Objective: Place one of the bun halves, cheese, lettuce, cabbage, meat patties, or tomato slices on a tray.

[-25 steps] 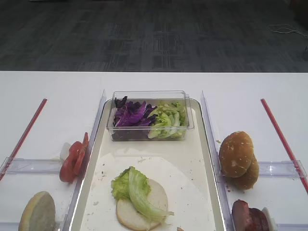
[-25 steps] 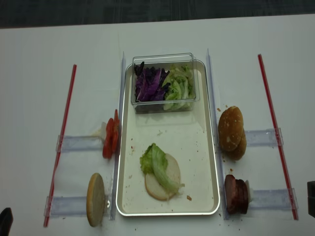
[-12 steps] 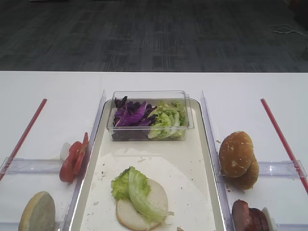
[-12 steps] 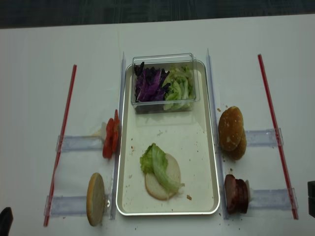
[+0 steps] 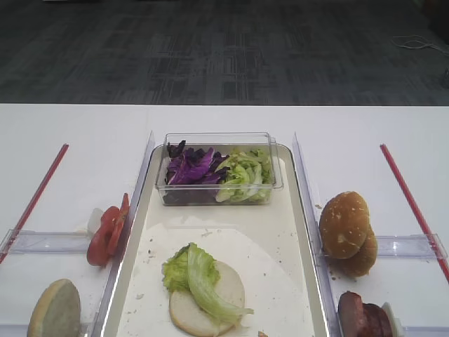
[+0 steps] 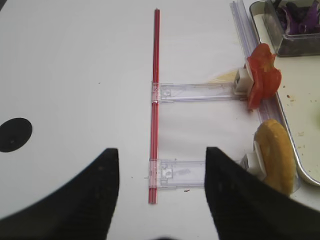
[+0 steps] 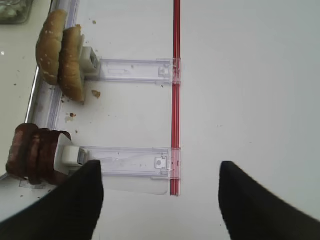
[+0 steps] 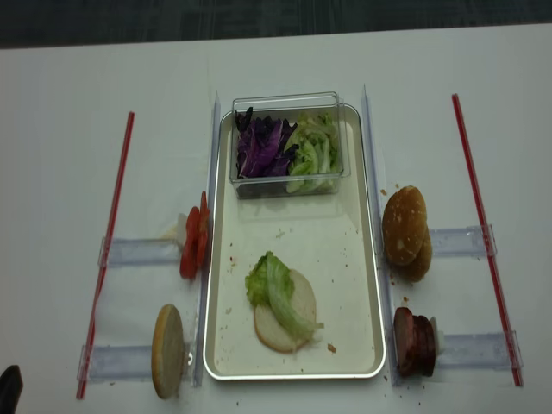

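The cream tray (image 8: 379,285) holds a pale bun half (image 5: 226,282) with a lettuce leaf (image 5: 196,274) draped over it. A clear box (image 5: 217,140) at the tray's far end contains purple cabbage (image 5: 191,168) and more lettuce (image 5: 242,175). Tomato slices (image 6: 262,80) and a bun half (image 6: 275,155) stand in holders left of the tray. Bun halves (image 7: 60,52) and meat patties (image 7: 35,155) stand on the right. No cheese shows. My left gripper (image 6: 162,195) and right gripper (image 7: 160,200) hang open over bare table beside the holders, both empty.
Red strips (image 8: 108,250) (image 8: 483,233) run along the table outside the clear plastic holders (image 6: 195,91) (image 7: 135,70). Clear rails (image 5: 137,210) flank the tray. Crumbs dot the paper liner (image 5: 273,274). The table's far edge meets dark carpet (image 5: 224,49).
The dark piece of my right arm at the right edge of the realsense view has slipped out of that view. The food and tray have not moved.
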Robot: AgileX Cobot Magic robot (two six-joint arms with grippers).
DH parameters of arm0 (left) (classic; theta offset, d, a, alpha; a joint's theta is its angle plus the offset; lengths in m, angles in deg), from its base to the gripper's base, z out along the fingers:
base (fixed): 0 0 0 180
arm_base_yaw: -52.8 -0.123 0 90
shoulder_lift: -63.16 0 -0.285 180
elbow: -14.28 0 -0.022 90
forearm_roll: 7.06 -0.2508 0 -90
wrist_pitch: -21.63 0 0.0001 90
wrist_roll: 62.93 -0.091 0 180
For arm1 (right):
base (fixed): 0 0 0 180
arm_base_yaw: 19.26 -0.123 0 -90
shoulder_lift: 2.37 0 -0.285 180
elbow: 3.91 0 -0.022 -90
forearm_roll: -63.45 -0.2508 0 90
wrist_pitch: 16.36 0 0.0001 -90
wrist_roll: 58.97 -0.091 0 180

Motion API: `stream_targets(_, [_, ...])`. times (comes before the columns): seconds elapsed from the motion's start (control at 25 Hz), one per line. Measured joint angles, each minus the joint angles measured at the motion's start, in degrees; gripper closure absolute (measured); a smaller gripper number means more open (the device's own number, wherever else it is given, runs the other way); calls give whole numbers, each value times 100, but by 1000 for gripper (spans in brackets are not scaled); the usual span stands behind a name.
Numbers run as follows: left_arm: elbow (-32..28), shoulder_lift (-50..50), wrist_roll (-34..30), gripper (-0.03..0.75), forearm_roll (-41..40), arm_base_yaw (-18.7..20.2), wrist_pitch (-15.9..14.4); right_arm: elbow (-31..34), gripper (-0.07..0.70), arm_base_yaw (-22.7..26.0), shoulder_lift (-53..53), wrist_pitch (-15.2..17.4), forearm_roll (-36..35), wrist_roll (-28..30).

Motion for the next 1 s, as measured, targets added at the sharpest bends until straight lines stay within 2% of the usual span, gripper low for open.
stream_targets(1.0, [0, 0, 0, 324, 0, 0, 0, 0, 136, -60, 1457, 69, 24, -82])
